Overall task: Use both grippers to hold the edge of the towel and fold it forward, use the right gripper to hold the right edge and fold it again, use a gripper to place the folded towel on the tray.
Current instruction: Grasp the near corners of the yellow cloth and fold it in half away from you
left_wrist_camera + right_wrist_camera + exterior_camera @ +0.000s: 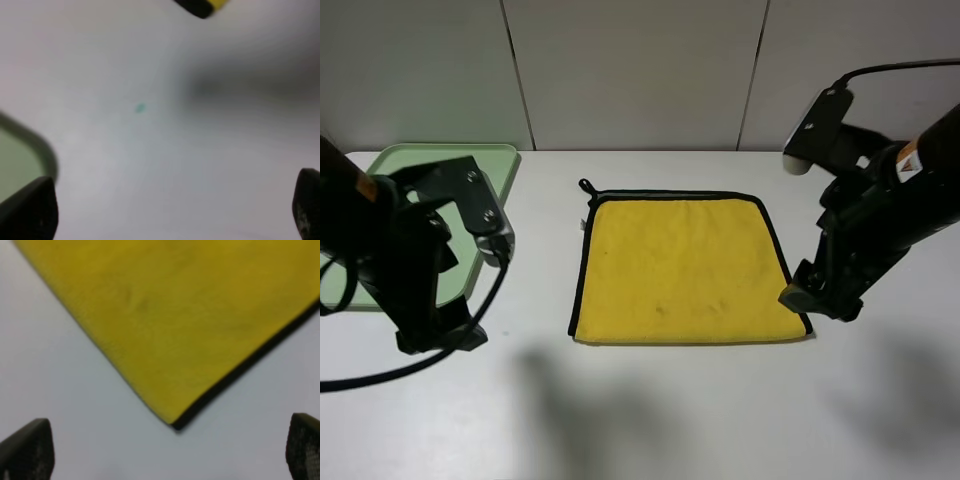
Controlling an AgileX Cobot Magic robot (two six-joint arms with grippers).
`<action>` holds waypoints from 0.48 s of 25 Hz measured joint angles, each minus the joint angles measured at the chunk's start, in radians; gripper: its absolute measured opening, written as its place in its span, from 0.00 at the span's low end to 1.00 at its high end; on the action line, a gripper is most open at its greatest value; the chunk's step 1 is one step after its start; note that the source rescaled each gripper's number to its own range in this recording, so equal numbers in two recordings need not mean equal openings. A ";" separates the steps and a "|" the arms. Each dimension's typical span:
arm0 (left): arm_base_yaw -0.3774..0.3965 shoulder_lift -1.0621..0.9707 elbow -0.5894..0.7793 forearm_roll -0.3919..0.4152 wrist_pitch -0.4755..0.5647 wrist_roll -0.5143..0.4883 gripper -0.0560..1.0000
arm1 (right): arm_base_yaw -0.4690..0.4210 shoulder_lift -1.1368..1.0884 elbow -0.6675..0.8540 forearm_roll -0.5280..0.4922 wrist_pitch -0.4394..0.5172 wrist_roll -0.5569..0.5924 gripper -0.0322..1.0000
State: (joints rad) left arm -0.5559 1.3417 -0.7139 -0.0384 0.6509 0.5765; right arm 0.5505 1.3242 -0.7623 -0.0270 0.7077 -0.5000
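One towel (685,268), one tray (440,158), one table (670,420), and the left gripper (440,338) and right gripper (820,300), two in all.
The single yellow towel bore one black corner loop (587,186), and the pale green tray was the only one of its kind. Each wrist view showed two dark fingertips (30,212), four altogether. Two black cables (380,375) were in sight, one per arm. The wall behind showed three panels (635,70) parted by two seams (517,75).
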 joint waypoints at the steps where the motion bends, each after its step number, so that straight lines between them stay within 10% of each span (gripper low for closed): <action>1: -0.034 0.054 0.000 0.000 -0.007 0.006 0.93 | 0.009 0.030 0.000 0.000 -0.007 -0.008 1.00; 12: -0.073 0.248 -0.005 -0.002 -0.061 0.073 0.93 | 0.014 0.167 0.000 -0.050 -0.149 -0.109 1.00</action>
State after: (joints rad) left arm -0.6289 1.5897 -0.7192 -0.0406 0.5898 0.6495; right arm 0.5650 1.4907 -0.7623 -0.0775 0.5590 -0.6092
